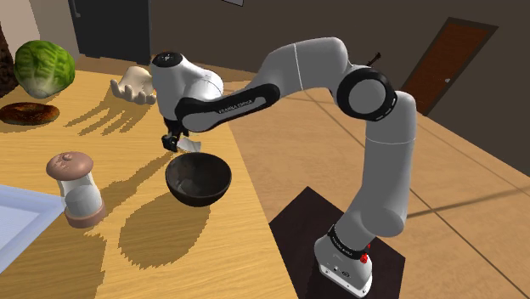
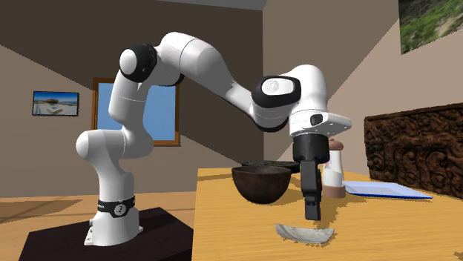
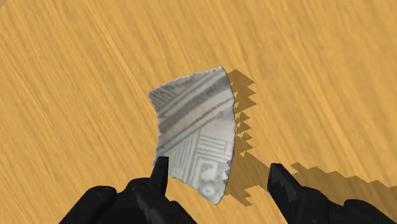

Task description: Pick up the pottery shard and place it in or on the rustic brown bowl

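Heads up, your gripper (image 3: pixel 219 164) is wide open with nothing in it, fingers spread and hanging just above the shard (image 3: pixel 194 124). No contact yet as far as I can tell.

The shard is lying flat on the wooden table (image 1: pixel 229 246), a pale grey piece with line patterns, right under the hand. In the second exterior view it's at 6 o'clock from the fingertips.

What matters is that its long axis runs crossways to the line between your two fingers, so they'd close across the narrow width, which I reckon is what you want. It isn't centred though. It sits closer to one finger, whose tip is right over the shard's edge, while the other finger has bare table below it. I'd nudge sideways before dropping, or that finger may land on top.

The dark bowl (image 1: pixel 204 197) is close, about 5 o'clock from the gripper in the shoulder view.
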`<state>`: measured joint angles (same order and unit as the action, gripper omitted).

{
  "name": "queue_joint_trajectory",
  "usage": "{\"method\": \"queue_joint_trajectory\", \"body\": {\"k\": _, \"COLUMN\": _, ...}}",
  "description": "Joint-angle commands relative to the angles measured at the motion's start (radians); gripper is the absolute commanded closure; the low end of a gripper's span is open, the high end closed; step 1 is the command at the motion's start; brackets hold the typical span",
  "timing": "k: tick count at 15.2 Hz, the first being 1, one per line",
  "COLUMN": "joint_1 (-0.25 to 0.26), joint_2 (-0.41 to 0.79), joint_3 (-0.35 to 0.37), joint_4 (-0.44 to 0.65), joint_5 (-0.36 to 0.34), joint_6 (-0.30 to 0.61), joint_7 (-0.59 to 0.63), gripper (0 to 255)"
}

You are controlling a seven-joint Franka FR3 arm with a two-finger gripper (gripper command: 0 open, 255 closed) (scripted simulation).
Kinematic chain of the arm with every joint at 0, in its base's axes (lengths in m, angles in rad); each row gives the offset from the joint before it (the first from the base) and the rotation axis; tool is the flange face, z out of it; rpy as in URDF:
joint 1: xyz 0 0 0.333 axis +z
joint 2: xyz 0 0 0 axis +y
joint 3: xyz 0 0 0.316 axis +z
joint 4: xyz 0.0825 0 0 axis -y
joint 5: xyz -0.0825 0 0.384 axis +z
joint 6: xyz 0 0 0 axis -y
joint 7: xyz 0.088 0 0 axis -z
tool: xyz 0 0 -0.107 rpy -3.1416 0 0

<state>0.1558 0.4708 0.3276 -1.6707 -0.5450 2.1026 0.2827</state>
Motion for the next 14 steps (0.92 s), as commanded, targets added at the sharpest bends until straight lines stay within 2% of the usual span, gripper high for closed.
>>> {"method": "queue_joint_trajectory", "body": {"k": 1, "joint_1": -0.047, "joint_2": 0.019, "joint_3": 0.0, "joint_4": 0.062, "joint_5": 0.122, "joint_6": 0.01, "joint_7": 0.074, "gripper": 0}}
{"method": "queue_joint_trajectory", "body": {"k": 2, "joint_1": -0.075, "joint_2": 0.025, "joint_3": 0.0, "joint_4": 0.085, "joint_5": 0.187, "joint_6": 0.023, "joint_7": 0.117, "gripper": 0}}
{"method": "queue_joint_trajectory", "body": {"k": 3, "joint_1": -0.087, "joint_2": 0.026, "joint_3": 0.002, "joint_4": 0.091, "joint_5": 0.211, "joint_6": 0.029, "joint_7": 0.133, "gripper": 0}}
{"method": "queue_joint_trajectory", "body": {"k": 10, "joint_1": -0.085, "joint_2": 0.081, "joint_3": -0.013, "joint_4": 0.074, "joint_5": 0.186, "joint_6": 0.098, "joint_7": 0.147, "gripper": 0}}
{"method": "queue_joint_trajectory", "body": {"k": 14, "joint_1": -0.085, "joint_2": 0.081, "joint_3": -0.013, "joint_4": 0.074, "joint_5": 0.186, "joint_6": 0.098, "joint_7": 0.147, "gripper": 0}}
